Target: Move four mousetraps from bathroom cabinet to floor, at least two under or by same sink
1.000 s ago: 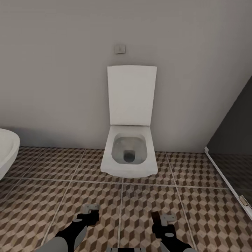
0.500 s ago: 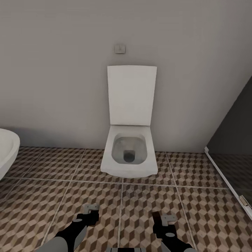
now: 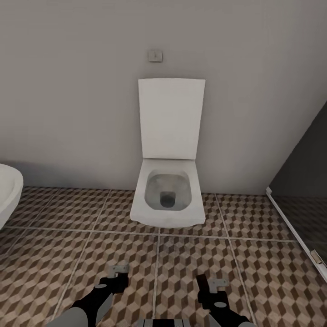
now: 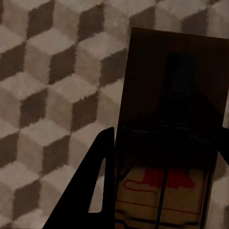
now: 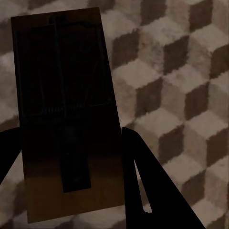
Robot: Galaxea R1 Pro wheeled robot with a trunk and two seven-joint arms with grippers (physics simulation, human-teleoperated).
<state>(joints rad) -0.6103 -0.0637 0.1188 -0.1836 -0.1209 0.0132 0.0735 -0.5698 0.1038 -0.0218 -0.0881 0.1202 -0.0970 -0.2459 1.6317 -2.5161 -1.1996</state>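
Facing a white toilet (image 3: 168,195) with its lid up against the wall, the head view has both grippers low over the cube-patterned bathroom floor (image 3: 68,254), left gripper (image 3: 119,271) and right gripper (image 3: 218,284). Left wrist: fingers (image 4: 98,191) pinching a mousetrap (image 4: 167,143), red mark visible. Right wrist: fingers (image 5: 143,191) pinching another mousetrap (image 5: 67,119) above the tiles.
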